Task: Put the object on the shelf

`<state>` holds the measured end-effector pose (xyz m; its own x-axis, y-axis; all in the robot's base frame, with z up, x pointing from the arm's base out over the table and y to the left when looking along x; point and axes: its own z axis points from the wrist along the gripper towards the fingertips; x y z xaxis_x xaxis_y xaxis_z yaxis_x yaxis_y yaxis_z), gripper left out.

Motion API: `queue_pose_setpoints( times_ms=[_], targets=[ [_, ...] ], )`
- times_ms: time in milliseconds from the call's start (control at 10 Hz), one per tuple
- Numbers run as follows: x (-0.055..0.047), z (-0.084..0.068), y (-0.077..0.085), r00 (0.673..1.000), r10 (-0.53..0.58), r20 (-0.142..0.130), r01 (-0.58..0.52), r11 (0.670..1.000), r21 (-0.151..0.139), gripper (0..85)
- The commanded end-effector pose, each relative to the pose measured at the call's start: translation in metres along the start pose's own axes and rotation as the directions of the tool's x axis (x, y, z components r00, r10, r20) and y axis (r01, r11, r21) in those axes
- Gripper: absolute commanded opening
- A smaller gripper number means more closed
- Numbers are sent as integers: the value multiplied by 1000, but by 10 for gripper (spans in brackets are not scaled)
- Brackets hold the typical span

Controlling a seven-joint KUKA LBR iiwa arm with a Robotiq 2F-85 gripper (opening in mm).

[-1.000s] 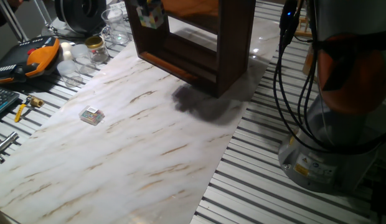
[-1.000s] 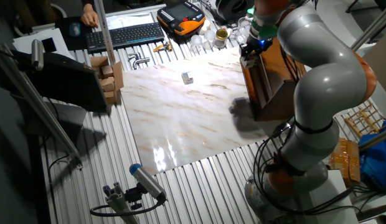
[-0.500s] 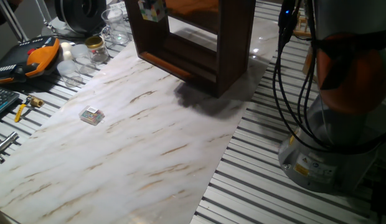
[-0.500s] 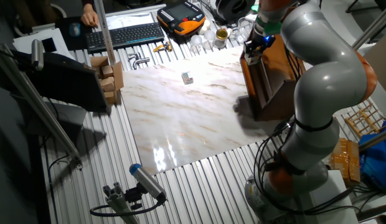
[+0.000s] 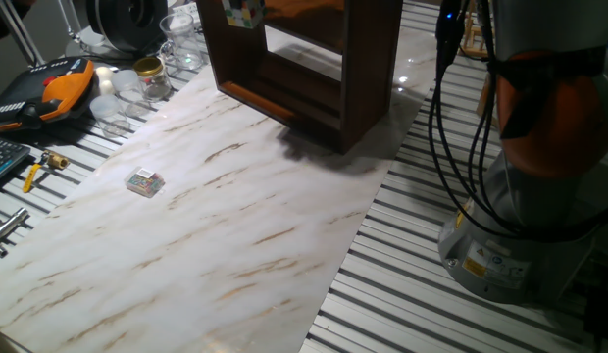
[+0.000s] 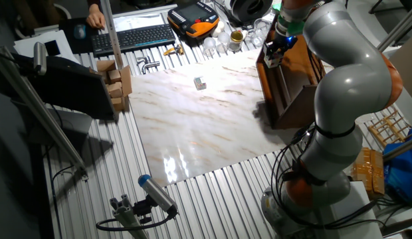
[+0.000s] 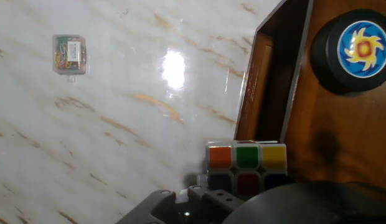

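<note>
The object, a small puzzle cube showing orange, green and yellow squares, sits low in the hand view, gripped by my gripper. It hangs over the left edge of the shelf, above its orange-brown top board. In one fixed view the object shows at the top edge of the picture, in front of the dark-brown shelf. The other fixed view has my gripper at the shelf's far left corner. The fingers partly hide the cube in the hand view.
A black disc with a sun picture lies on the shelf's top board. A small clear box of coloured bits rests on the marble table. Jars, glassware and an orange tool crowd the far left. The robot base stands right.
The gripper has carried the cube upward and a little toward the shelf's top. Its shadow on the table has shrunk toward the shelf. The small box has not moved.
</note>
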<state>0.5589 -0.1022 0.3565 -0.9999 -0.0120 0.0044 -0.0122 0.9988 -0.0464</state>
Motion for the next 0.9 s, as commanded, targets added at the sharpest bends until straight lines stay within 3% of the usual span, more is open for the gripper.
queue_pose_setpoints(
  times_ms=[0,300,400,500,800],
  targets=[
    [0,0,0,1000,-1,0,1,1000,0,0],
    [0,2,1,999,43,24,-42,999,-17,0],
    [0,2,1,998,50,36,-50,999,-5,0],
    [0,2,1,998,60,35,-59,998,-22,0],
    [0,2,1,997,59,52,-57,998,-37,0]
  ],
)
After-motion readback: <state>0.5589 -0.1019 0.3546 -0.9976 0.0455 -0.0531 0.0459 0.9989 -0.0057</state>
